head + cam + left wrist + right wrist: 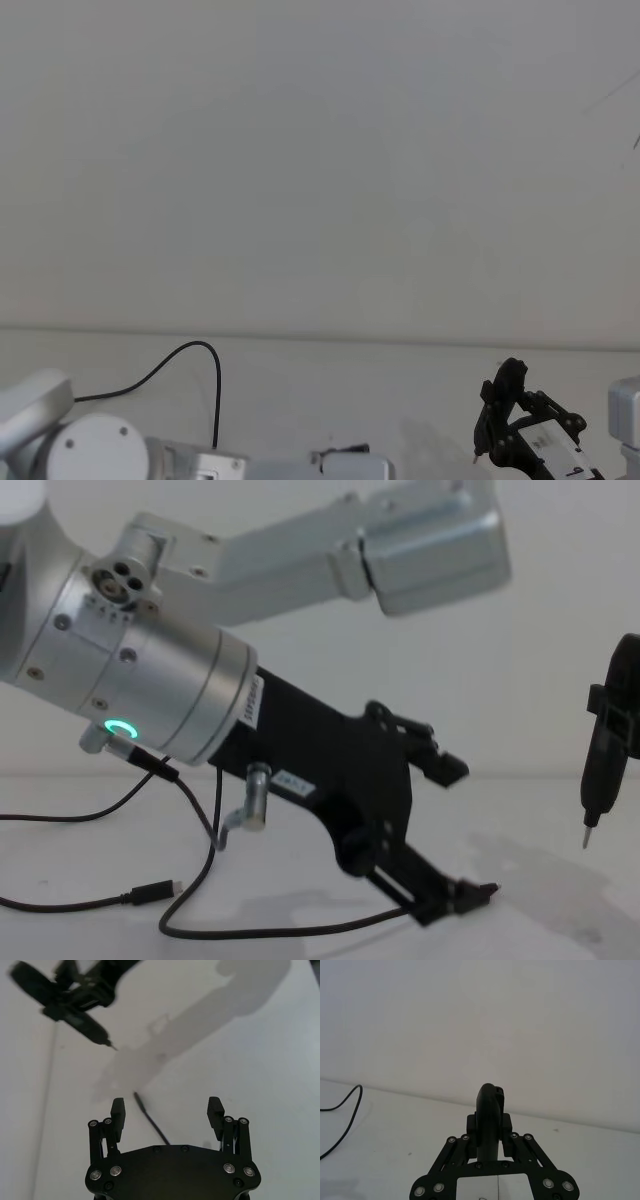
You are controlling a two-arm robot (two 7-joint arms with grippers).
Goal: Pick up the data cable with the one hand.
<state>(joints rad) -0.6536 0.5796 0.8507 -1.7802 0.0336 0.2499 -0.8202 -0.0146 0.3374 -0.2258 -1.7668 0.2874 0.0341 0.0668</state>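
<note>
**Left gripper wide open over the cable end, nothing held**

White table under a plain white wall. Largest in the chest view, the left arm: fat silver cylinder with a green ring light, angled forward and down toward the table. At its end, the left gripper, black and angular, fingers spread wide and gripping nothing, lower fingertip low over the table in the chest view. Off to the right and raised above the table, the right gripper, clamped tight around a dark pen-like tool, pointed tip aimed downward and clear of the surface.

On the table, the data cable: thin black cord, end lying flat between the left gripper's two fingers in the left wrist view, nearer one finger than the other, touching neither as far as visible. In the chest view, cord trailing along the table right up to the lower fingertip; contact there impossible to judge. Farther back, beneath the silver cylinder, a slim black plug with a short metal tip, flat on the table; unclear whether part of the same cord
</note>
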